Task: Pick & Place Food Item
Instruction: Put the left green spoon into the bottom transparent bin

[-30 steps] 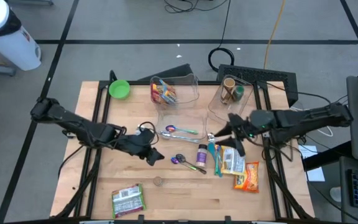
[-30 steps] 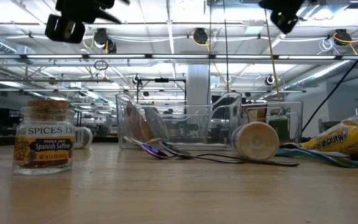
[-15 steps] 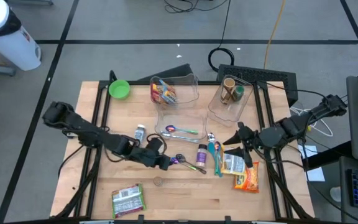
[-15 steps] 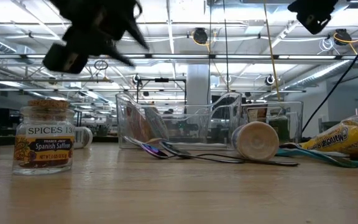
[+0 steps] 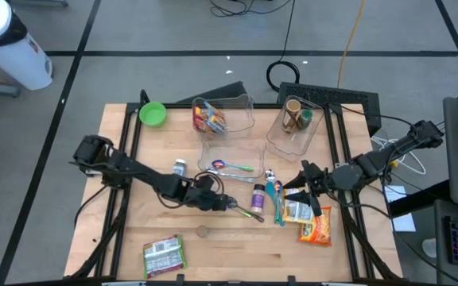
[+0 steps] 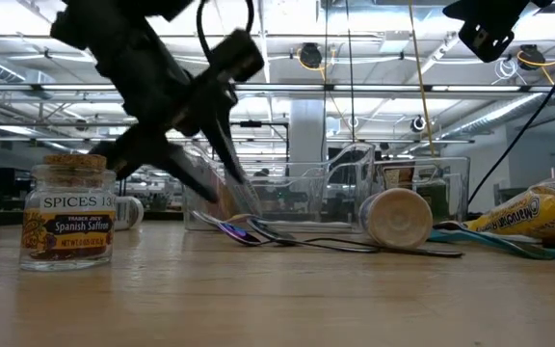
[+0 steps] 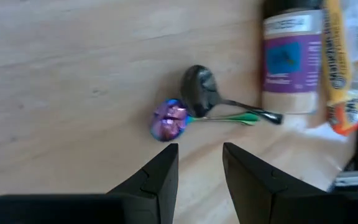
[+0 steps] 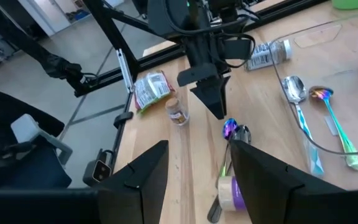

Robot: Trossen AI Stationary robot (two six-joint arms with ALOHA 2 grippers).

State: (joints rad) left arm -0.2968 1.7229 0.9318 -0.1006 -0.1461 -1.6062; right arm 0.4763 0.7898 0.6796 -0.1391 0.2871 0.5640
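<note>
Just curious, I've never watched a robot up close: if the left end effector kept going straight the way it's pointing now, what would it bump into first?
Probably the two small spoons; the open left end effector aims at their bowls, though the gap is hard to judge.

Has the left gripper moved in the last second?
Yes. The left gripper has mostly moved down towards the table, near the purple spoon.

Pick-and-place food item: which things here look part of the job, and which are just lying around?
Likely job: left gripper, open near the spoons; spice bottle; snack packets; saffron jar; clear bins.
Lying about: spoons; green bowl.
</note>
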